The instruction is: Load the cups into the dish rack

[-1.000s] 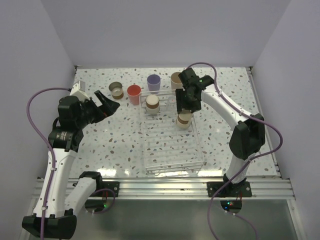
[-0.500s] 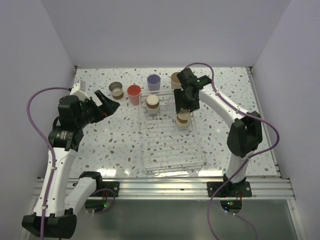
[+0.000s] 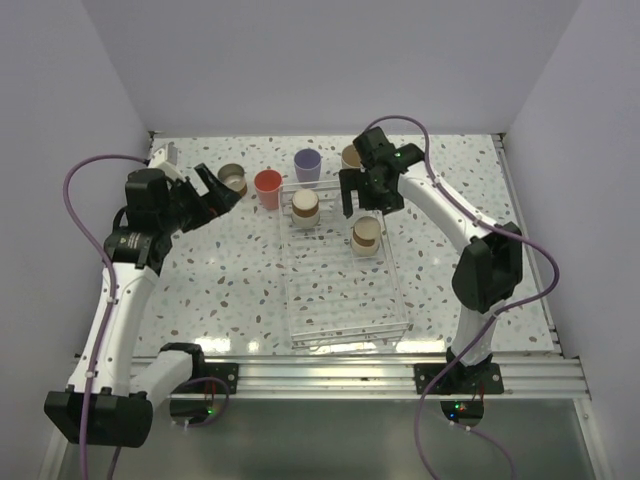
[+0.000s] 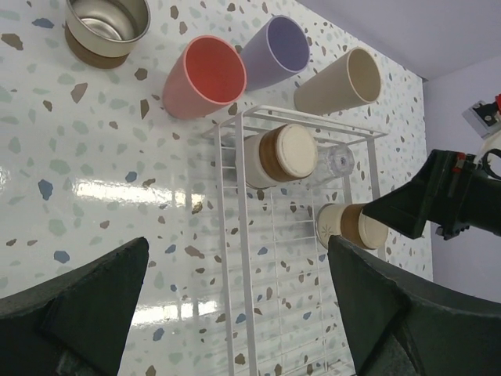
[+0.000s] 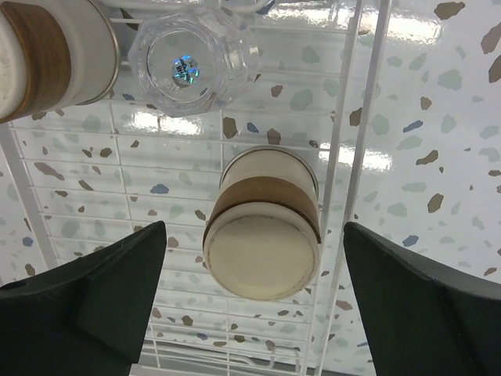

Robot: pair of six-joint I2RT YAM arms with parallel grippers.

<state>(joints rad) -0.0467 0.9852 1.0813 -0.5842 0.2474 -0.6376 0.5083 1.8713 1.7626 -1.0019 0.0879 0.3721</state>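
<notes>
Dish rack [image 3: 289, 285] holds 3: 2 brown-grey cups [image 3: 367, 236], clear cup [image 5: 192, 66]. 4 outside on table [image 3: 220, 270]: steel-lined cup [image 3: 232, 179], coral-red cup [image 3: 267, 187], lavender cup [image 3: 307, 165], beige cup [image 3: 350, 158]. Right gripper [image 3: 365, 208] spread wide above a racked cup, left gripper [image 3: 222, 190] wide, both empty

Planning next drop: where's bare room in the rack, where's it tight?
Free: near half of the dish rack, nearer than the right brown cup; table between rack and left arm. Crowded: rack's far end and the cups lined up behind it.
</notes>
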